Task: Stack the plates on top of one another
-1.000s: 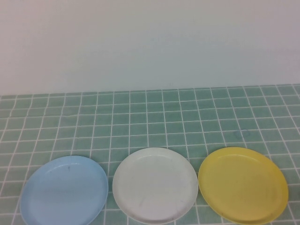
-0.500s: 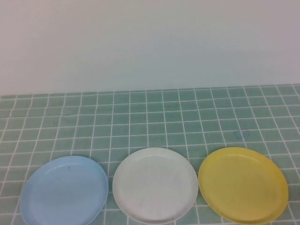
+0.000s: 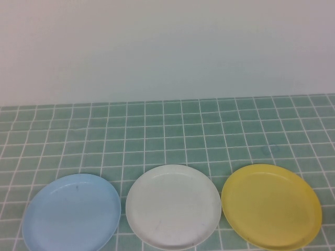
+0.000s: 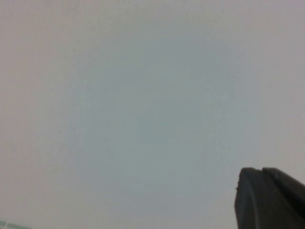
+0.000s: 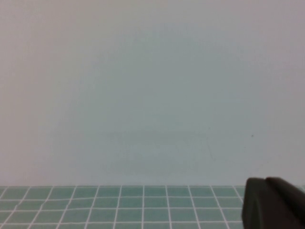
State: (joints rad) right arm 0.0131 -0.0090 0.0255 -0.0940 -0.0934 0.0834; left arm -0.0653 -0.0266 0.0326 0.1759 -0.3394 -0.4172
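Three plates lie side by side in a row along the near edge of the green tiled table in the high view: a light blue plate point(image 3: 71, 213) on the left, a white plate point(image 3: 172, 206) in the middle, a yellow plate point(image 3: 271, 205) on the right. None overlaps another. Neither arm shows in the high view. My left gripper point(image 4: 262, 172) appears as a dark shut tip against the blank wall in the left wrist view. In the right wrist view my right gripper point(image 5: 265, 182) is likewise shut, raised over the tiles and holding nothing.
A plain pale wall point(image 3: 167, 47) rises behind the green tiled tabletop point(image 3: 172, 130). A faint round mark point(image 3: 270, 149) sits on the tiles behind the yellow plate.
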